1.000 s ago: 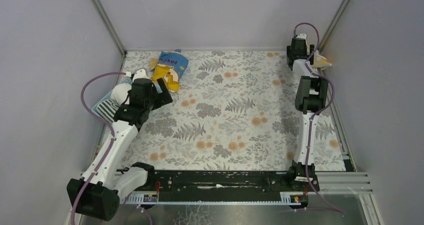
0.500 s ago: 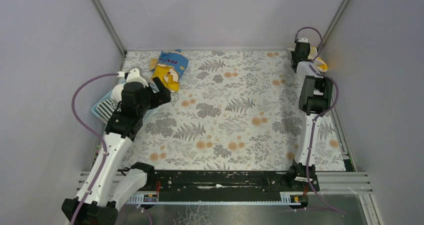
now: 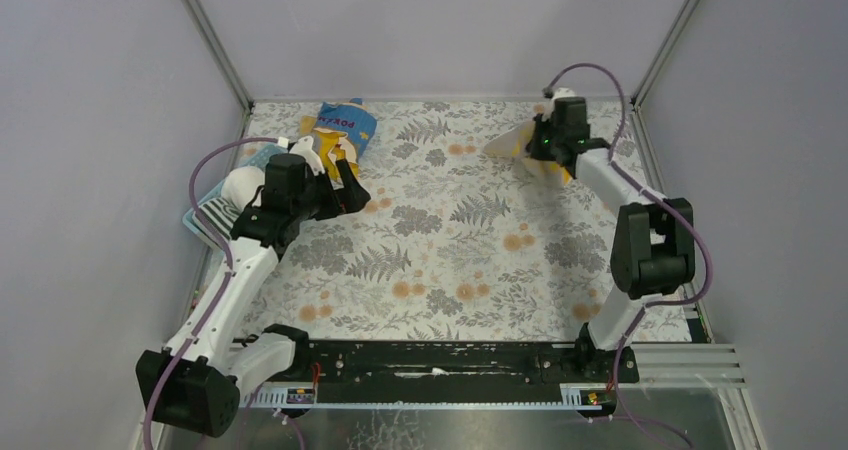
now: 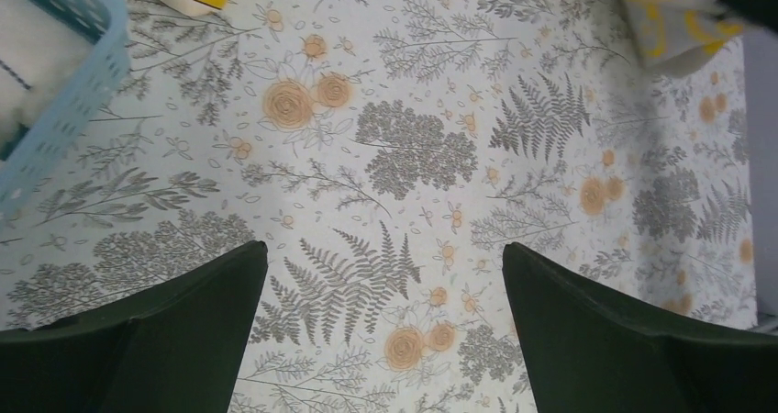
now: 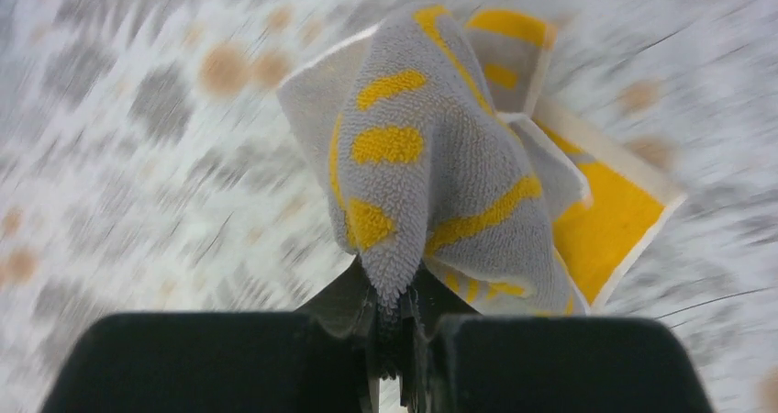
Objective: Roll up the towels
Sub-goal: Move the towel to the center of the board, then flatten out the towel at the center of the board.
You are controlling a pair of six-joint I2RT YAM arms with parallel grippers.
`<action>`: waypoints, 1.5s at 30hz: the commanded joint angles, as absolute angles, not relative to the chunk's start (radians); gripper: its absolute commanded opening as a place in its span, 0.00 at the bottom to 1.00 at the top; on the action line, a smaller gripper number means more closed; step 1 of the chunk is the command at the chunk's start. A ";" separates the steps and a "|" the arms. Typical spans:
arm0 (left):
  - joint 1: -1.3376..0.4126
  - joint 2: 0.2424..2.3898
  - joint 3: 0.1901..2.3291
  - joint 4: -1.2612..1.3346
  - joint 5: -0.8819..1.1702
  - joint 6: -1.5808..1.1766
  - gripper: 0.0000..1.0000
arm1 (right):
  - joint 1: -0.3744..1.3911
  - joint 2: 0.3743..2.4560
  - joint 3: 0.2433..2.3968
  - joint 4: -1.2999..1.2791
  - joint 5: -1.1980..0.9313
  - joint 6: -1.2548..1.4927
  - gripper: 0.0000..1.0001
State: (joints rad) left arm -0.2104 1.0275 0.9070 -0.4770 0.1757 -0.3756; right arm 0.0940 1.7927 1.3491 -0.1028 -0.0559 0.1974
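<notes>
Yellow-marked towel (image 5: 440, 174) pinched shut in my right claw (image 5: 396, 317), hanging bunched | left claw (image 4: 385, 330) wide open, empty | advice: spread it flat on floral tabletop (image 3: 450, 260) before rolling.

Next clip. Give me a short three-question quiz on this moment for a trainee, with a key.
1. Fill in: seen from the top view, the light blue basket sits at the ___ edge of the table.
2. What is the right gripper shut on? A: nothing. B: the towel with yellow marks. C: the basket.
3. True or false: the left gripper is open, with nothing gripped between its fingers.
Key: 1 left; 2 B; 3 true.
</notes>
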 commanded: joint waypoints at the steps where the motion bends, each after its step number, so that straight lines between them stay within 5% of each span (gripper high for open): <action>1: -0.218 1.036 0.927 -0.489 0.267 -0.417 1.00 | 0.247 1.643 1.140 -0.126 -0.126 0.307 0.07; 8: -0.274 1.048 0.872 -0.488 0.258 -0.470 1.00 | 0.491 1.446 0.903 -0.098 -0.140 0.390 0.24; 16: -0.423 1.146 0.870 -0.448 0.164 -0.537 1.00 | 0.640 1.380 0.913 -0.278 -0.259 0.325 0.47; 22: -0.536 1.330 0.952 -0.426 0.074 -0.549 1.00 | 0.632 1.312 0.987 -0.449 0.077 0.206 0.61; 33: -0.664 1.752 1.293 -0.453 -0.034 -0.527 0.95 | 0.293 1.437 1.016 -0.321 0.104 0.241 0.59; 45: -0.670 2.077 1.521 -0.506 -0.087 -0.473 0.93 | 0.215 1.753 1.112 -0.246 0.078 0.260 0.51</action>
State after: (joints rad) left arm -0.6670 2.0285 1.4696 -0.4774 -0.0437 -0.5076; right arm 0.2249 1.6836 1.0405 -0.2871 0.0849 0.2405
